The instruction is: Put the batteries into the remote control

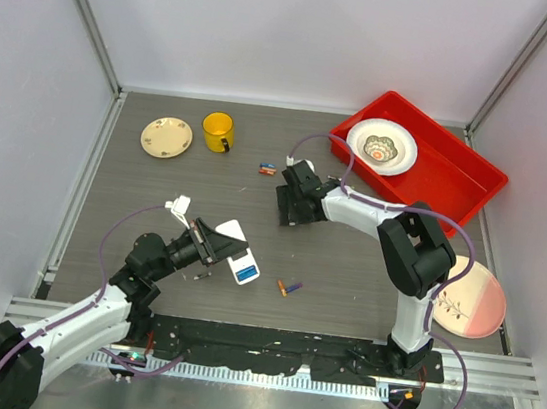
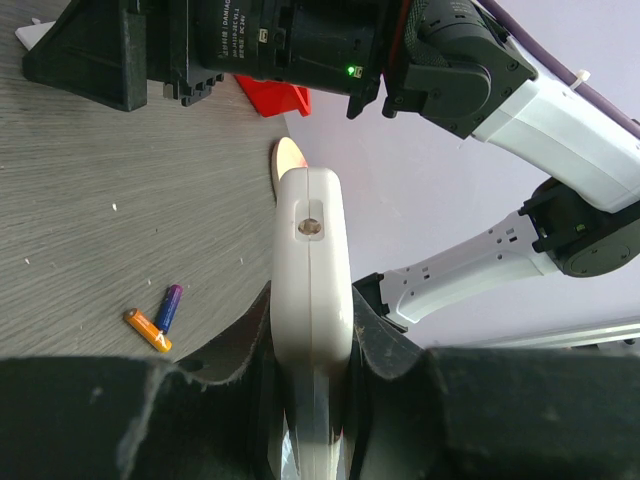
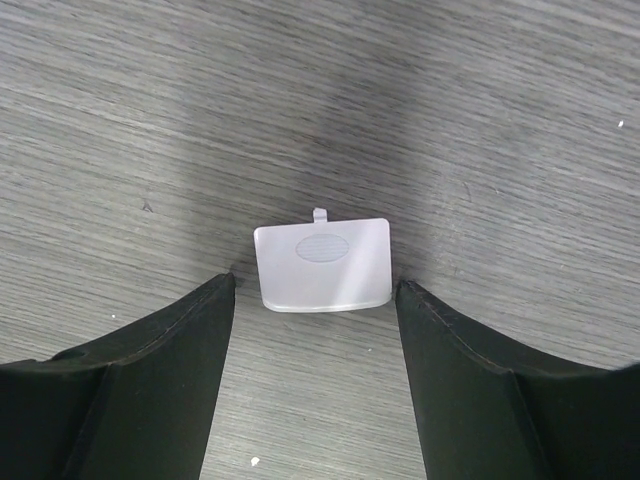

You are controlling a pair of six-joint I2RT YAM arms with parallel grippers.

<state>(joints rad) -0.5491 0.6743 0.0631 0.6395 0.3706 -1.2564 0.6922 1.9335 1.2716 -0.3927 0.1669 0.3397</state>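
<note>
My left gripper (image 1: 214, 245) is shut on the remote control (image 1: 238, 256), a slim white rectangle with a blue patch at its near end, held well above the table. In the left wrist view the remote (image 2: 312, 250) stands edge-on between the jaws of the left gripper (image 2: 312, 305). An orange and a purple battery (image 1: 289, 288) lie left of it in the left wrist view (image 2: 155, 320). Two more batteries (image 1: 267, 169) lie farther back. My right gripper (image 1: 294, 205) is open and low over a small white square cover (image 3: 322, 265), which lies flat between the tips of the right gripper (image 3: 314, 284).
A yellow mug (image 1: 217, 132) and a small cream plate (image 1: 166, 136) stand at the back left. A red tray (image 1: 458, 178) holding a white bowl (image 1: 382, 146) is at the back right. A pink plate (image 1: 473, 299) lies at the right edge.
</note>
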